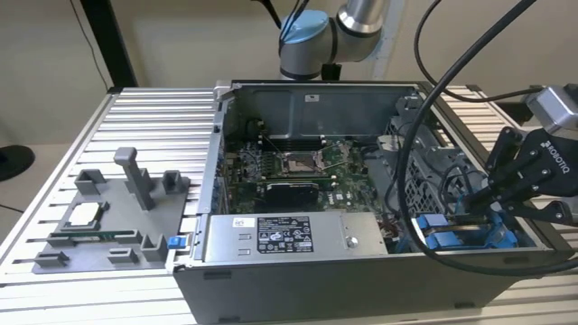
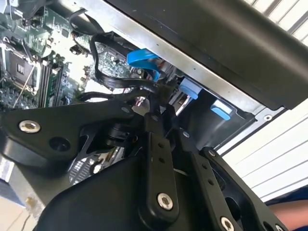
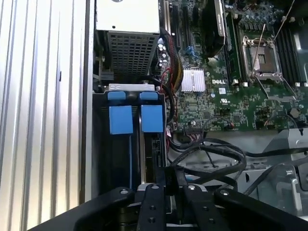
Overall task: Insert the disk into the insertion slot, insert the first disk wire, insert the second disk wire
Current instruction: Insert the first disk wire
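disk [image 3: 151, 118] looks seated in insertion slot [image 3: 131, 88], case's 4 o'clock — step 1 done | hand [image 1: 470, 202] clamped on black disk wire [image 3: 171, 173] | wire plug-in apparently pending

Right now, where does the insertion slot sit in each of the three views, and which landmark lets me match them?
Exterior view: insertion slot at the near corner of the case, on the exterior view's right.
First wrist view: insertion slot between the case's wall and the motherboard.
Second wrist view: insertion slot, its blue tabs beside the case's rim.
Shared landmark: the CPU socket.
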### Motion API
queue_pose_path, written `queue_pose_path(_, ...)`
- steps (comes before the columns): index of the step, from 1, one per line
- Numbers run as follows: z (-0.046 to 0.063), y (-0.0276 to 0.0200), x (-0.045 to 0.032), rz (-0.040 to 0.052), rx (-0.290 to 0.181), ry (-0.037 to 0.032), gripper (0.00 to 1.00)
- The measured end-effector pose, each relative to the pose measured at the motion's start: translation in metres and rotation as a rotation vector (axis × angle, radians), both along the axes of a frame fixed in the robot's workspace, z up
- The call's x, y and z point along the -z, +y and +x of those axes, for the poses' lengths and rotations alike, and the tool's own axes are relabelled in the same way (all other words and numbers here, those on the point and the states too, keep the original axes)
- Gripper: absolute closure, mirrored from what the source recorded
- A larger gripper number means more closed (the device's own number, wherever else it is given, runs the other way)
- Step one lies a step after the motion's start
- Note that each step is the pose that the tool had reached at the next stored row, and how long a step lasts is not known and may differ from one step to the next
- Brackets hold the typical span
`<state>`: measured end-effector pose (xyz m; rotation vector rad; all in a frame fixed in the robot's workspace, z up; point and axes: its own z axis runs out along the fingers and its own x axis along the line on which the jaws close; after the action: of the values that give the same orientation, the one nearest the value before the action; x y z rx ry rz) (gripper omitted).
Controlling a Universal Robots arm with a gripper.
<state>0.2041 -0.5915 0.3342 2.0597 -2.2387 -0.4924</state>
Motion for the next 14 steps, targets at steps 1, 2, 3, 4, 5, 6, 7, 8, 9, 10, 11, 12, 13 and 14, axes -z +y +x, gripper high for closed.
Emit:
queue_pose_path(1,0.000,0.0000,0.0001,0.0000,0.005,0.0010,1.00)
queue_pose_path(2,0.000,0.0000,0.0001,-0.0001,0.007,0.0041,1.00)
queue_pose_path(3,0.001,-0.0001,0.0002,-0.0009,0.008,0.0107,1.00)
queue_pose_path(4,0.002,-0.0001,0.0001,-0.0031,0.008,0.0183,1.00)
queue_pose_path(5,0.003,0.0000,0.0001,-0.0061,0.007,0.0275,1.00)
queue_pose_path(6,0.005,0.0000,0.0002,-0.0097,0.008,0.0402,1.00)
queue_pose_path(7,0.007,0.0000,0.0001,-0.0121,0.008,0.0519,1.00)
queue_pose_path(8,0.010,0.0000,0.0001,-0.0133,0.007,0.0654,1.00)
queue_pose_path(9,0.012,-0.0002,0.0002,-0.0137,0.007,0.0796,1.00)
queue_pose_path(10,0.014,-0.0004,0.0003,-0.0141,0.007,0.0933,1.00)
queue_pose_path(11,0.015,-0.0006,0.0005,-0.0151,0.007,0.1050,1.00)
queue_pose_path(12,0.016,-0.0008,0.0008,-0.0157,0.007,0.1134,1.00)
queue_pose_path(13,0.017,-0.0012,0.0013,-0.0159,0.007,0.1197,1.00)
queue_pose_path(14,0.018,-0.0016,0.0022,-0.0159,0.006,0.1250,1.00)
